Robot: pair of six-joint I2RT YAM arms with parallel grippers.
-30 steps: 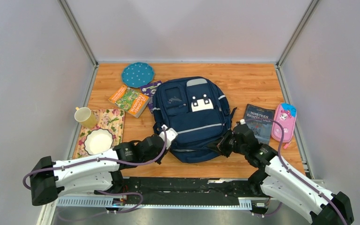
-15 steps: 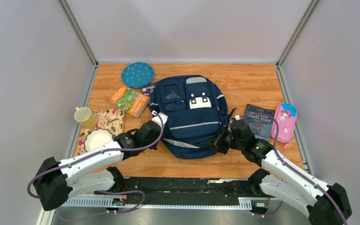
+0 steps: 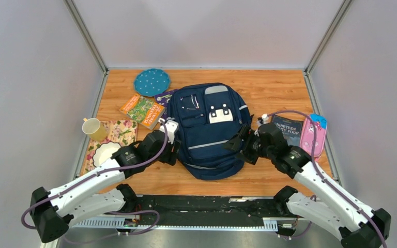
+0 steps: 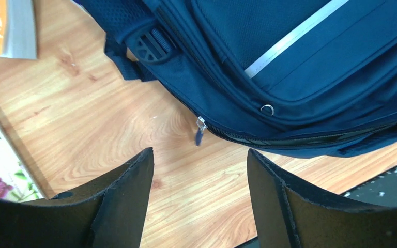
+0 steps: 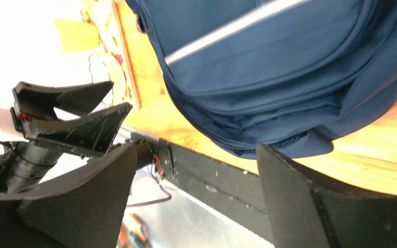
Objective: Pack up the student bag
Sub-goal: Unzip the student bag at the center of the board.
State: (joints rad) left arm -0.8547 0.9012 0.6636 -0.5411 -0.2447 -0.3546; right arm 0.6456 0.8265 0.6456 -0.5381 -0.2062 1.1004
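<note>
Lying flat in the middle of the wooden bench (image 3: 279, 88) is the big navy blue cloth backpack (image 3: 209, 132). The left gripper (image 4: 199, 155) is at its left side, jaws open and empty, near a small silver zip pull (image 4: 200, 129). The right gripper (image 5: 195, 147) is at its right side, jaws wide open, holding nothing.

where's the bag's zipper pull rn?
Left wrist view, centre: the zipper pull hangs from the student bag at its lower edge, over the wooden table, just ahead of the open left gripper.

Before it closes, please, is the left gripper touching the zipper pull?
Apart: left wrist view shows wood between the left gripper and the zipper pull.
</note>
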